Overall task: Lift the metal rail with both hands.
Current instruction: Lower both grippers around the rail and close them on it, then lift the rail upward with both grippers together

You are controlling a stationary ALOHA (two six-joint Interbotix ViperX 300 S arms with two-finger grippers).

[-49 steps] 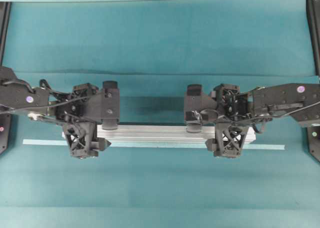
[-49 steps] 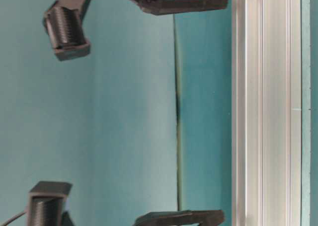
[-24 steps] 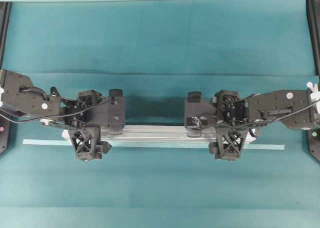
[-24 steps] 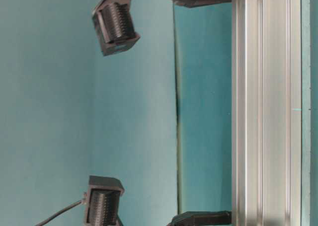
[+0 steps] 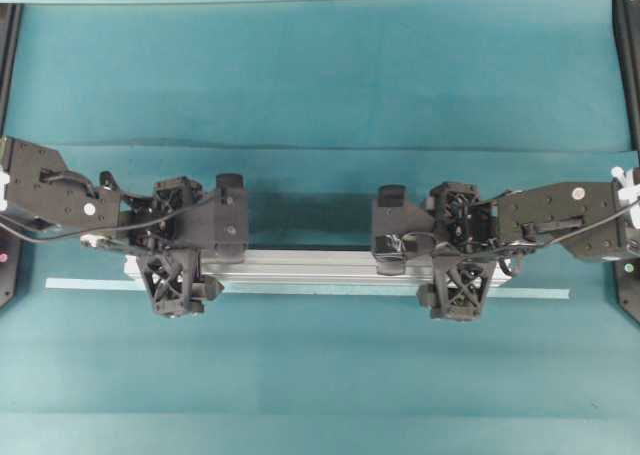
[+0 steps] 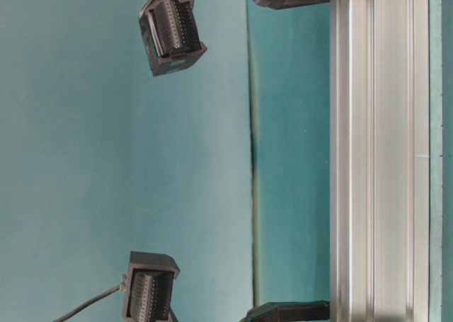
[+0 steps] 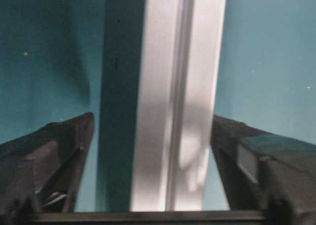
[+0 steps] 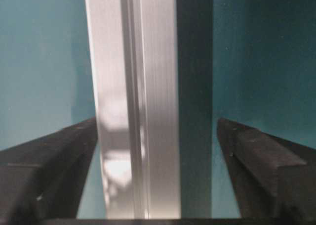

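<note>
Straddling the metal rail (image 5: 320,267), left gripper (image 7: 150,136) and right gripper (image 8: 155,141) both spread wide, fingers beside it, not gripping.

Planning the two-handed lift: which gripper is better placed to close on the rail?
Neither clearly. The left gripper and right gripper both straddle the metal rail with open jaws, one near each end.

Brushed, grooved metal rail (image 5: 320,267); matt cloth (image 5: 320,85)

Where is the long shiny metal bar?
The long grooved silver metal rail lies across the overhead view's middle on the teal table, just above the thin pale tape strip.
</note>
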